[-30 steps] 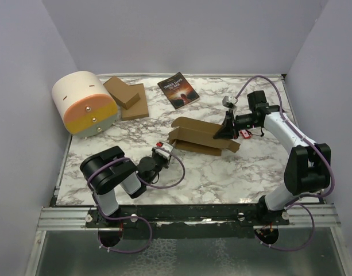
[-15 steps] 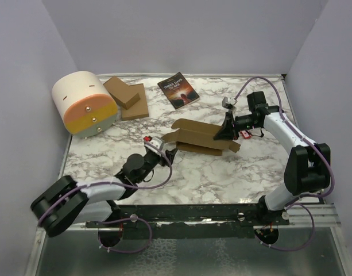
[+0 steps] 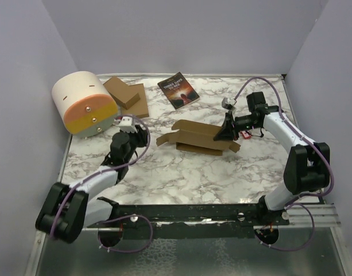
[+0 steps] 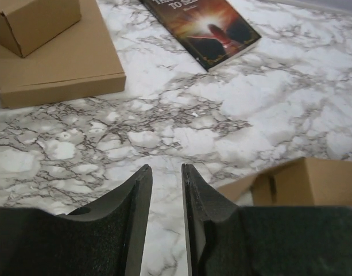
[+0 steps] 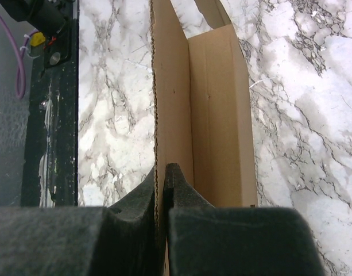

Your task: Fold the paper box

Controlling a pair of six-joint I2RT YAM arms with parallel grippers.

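Observation:
The paper box is a brown cardboard sheet lying partly folded in the middle of the marble table, with one long wall standing up and a flap spread at its left end. My right gripper is at its right end, shut on the upright wall. In the right wrist view the fingertips pinch the serrated edge of the paper box. My left gripper is well left of the box, apart from it. Seen from the left wrist, the left gripper is open a narrow gap with nothing inside, and a corner of the box lies to the right.
A cream and orange domed container sits at the back left, close to my left wrist. A stack of flat brown cardboard and a dark-covered book lie at the back. Purple walls enclose the table on three sides.
My left arm has swung away from the box's left end toward the domed container, its jaws widening and then narrowing. The box's left flap now lies spread out. The right gripper has not moved.

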